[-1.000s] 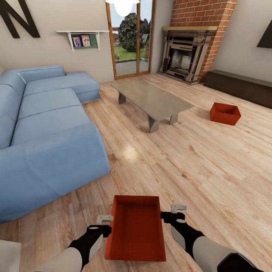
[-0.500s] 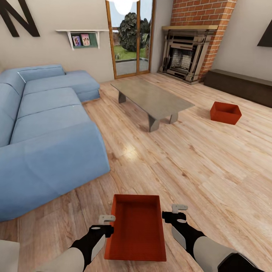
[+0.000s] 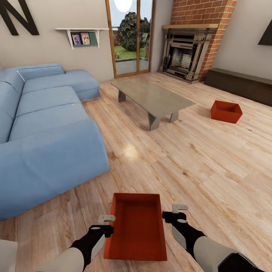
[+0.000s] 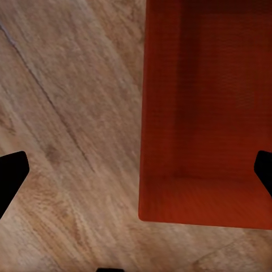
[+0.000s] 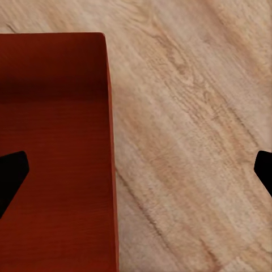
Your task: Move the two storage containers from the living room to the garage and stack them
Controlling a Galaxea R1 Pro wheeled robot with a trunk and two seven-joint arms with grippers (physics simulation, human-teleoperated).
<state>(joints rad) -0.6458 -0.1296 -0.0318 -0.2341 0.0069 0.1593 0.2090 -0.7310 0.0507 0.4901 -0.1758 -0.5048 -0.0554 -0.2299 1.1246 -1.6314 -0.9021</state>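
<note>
One red-orange storage container [image 3: 136, 226] sits low in the head view between my two arms, over the light wood floor of the living room. My left gripper [image 3: 107, 224] is at its left long wall and my right gripper [image 3: 173, 211] at its right long wall. In the left wrist view the gripper [image 4: 137, 173] is open across the container's wall [image 4: 144, 113]. The right wrist view likewise has that gripper [image 5: 137, 173] open next to the container's rim [image 5: 109, 141]. A second storage container [image 3: 226, 111] rests on the floor at the far right.
A large blue sofa [image 3: 45, 124] fills the left. A grey low table [image 3: 151, 96] stands mid-room. The brick fireplace [image 3: 185, 56] is at the back, with a dark low cabinet [image 3: 241, 85] along the right wall. Open wood floor [image 3: 196, 162] lies between me and the far container.
The whole picture has shifted slightly, so the camera has moved. The near container and both grippers keep the same places relative to each other.
</note>
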